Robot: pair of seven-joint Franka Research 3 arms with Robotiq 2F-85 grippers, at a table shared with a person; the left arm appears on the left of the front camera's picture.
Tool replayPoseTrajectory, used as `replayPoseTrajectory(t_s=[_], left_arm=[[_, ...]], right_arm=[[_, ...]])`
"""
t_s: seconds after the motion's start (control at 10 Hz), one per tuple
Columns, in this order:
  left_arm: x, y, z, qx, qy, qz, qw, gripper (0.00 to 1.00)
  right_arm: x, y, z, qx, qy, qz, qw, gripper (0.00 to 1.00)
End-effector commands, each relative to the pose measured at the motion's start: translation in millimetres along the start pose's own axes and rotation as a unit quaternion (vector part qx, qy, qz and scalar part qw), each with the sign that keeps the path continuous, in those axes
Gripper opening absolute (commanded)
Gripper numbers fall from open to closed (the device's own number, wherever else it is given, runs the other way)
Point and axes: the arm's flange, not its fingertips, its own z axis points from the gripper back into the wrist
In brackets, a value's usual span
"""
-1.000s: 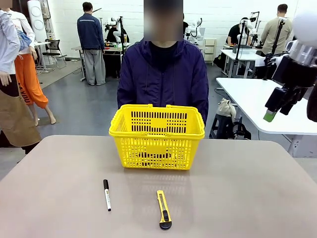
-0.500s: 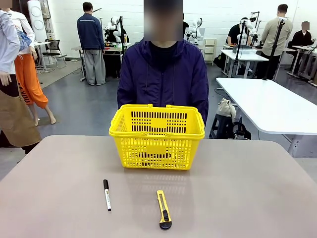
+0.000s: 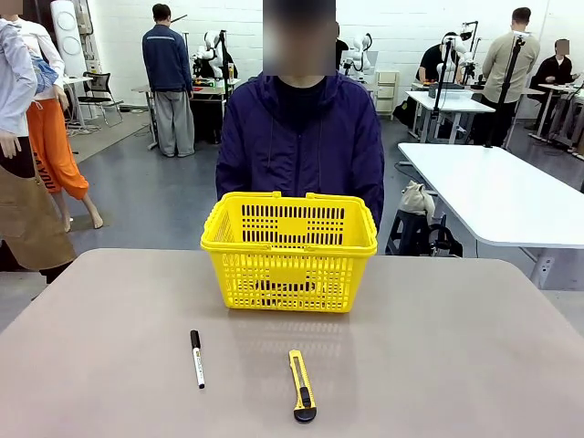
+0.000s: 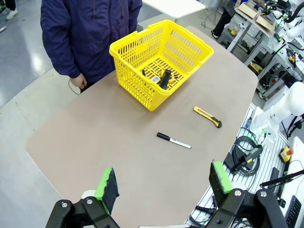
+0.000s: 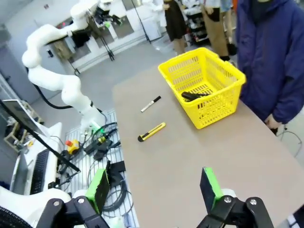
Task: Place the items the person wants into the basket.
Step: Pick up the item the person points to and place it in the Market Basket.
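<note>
The yellow basket [image 3: 288, 251] sits at the table's far edge, right in front of the person [image 3: 301, 146], with the black stapler [image 4: 165, 79] lying inside. White marker [image 3: 197, 358] and utility knife [image 3: 301, 384] lie nearer me. My left gripper [image 4: 164, 183] and right gripper [image 5: 154, 187] hang high, both spread wide, holding nothing.

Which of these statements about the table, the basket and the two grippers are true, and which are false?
1. The utility knife lies inside the basket. False: it lies on the table, in front of the basket.
2. The left gripper is open and holds nothing. True.
3. The white marker lies on the table beside the knife. True.
4. The right gripper is shut on the marker. False: it is open and empty.
5. Dark items lie in the basket. True.
</note>
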Motion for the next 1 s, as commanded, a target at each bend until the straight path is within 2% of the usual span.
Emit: replayPoseTrajectory(t_s=[0.0,0.2,0.4,0.5,0.9], left_arm=[[-0.6,-0.6,0.4,-0.007,-0.007,-0.007,1.000,1.00],[-0.6,-0.6,0.4,-0.007,-0.007,-0.007,1.000,1.00],[-0.6,-0.6,0.4,-0.007,-0.007,-0.007,1.000,1.00],[-0.6,-0.6,0.4,-0.007,-0.007,-0.007,1.000,1.00],[-0.6,-0.6,0.4,-0.007,-0.007,-0.007,1.000,1.00]], right_arm=[[-11.2,11.1,-2.4,-0.039,0.005,-0.020,0.999,1.00],[-17.5,27.7,5.1,-0.070,-0.006,-0.035,0.997,1.00],[-13.3,31.7,1.9,-0.087,0.004,-0.061,0.994,1.00],[-16.9,21.8,19.7,-0.062,-0.007,-0.026,0.998,1.00],[-16.9,21.8,19.7,-0.062,-0.007,-0.026,0.998,1.00]])
